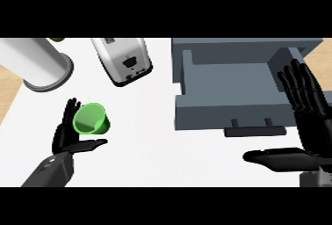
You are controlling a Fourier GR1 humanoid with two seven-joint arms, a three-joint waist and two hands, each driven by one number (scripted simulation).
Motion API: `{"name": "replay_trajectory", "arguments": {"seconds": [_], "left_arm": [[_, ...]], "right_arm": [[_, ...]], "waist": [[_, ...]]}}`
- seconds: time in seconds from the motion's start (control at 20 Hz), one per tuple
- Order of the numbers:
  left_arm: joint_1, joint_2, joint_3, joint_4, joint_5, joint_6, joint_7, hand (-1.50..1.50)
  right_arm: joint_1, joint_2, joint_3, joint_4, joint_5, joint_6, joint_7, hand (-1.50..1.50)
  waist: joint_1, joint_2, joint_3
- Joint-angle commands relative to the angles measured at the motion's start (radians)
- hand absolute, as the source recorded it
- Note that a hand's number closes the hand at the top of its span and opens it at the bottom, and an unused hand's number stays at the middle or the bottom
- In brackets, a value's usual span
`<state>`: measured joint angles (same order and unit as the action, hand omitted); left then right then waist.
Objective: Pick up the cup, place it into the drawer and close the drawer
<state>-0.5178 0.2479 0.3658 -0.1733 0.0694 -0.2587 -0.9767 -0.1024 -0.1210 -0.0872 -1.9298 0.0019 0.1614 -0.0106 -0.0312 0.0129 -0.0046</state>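
Green cup [91, 118] beside straight-fingered left hand [63, 134], apart from grey drawer [227, 112]

White worktop [162, 149], pale wood showing past its left edge. Standing on it: tall white cylinder [39, 66] with a grey rim, far left; silver appliance [123, 61], far centre; grey drawer unit [246, 46] at right, its drawer [220, 116] pulled open toward the near edge. Green cup [91, 118] at near left, tilted; contact with the surface not discernible.

bare counter [146, 132] between cup [91, 118] and open drawer [220, 112], appliance [123, 61] behind
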Motion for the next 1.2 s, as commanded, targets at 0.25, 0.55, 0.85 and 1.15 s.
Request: {"name": "replay_trajectory", "arguments": {"seconds": [0.25, 0.55, 0.85, 1.15], "left_arm": [[-0.004, -0.034, -0.017, -0.023, 0.001, -0.209, -0.076, 1.50], [-0.033, -0.041, 0.004, -0.062, 0.047, -0.316, -0.043, 1.50], [0.042, -0.045, 0.024, -0.096, 0.062, -0.237, -0.146, 1.50], [0.003, -0.054, 0.044, -0.132, 0.083, -0.165, -0.146, 1.50]], "right_arm": [[0.006, -0.003, -0.005, -0.005, -0.023, 0.013, 0.019, -1.50], [0.017, -0.010, -0.014, 0.052, 0.005, 0.017, -0.050, -1.50], [-0.024, -0.028, -0.025, 0.009, -0.011, 0.016, 0.014, -1.50], [0.031, -0.047, -0.060, 0.023, -0.038, 0.050, -0.041, -1.50]], "waist": [[-0.003, 0.001, 0.000], [0.005, -0.001, 0.001], [0.012, -0.003, 0.001], [0.008, -0.005, 0.002]]}}
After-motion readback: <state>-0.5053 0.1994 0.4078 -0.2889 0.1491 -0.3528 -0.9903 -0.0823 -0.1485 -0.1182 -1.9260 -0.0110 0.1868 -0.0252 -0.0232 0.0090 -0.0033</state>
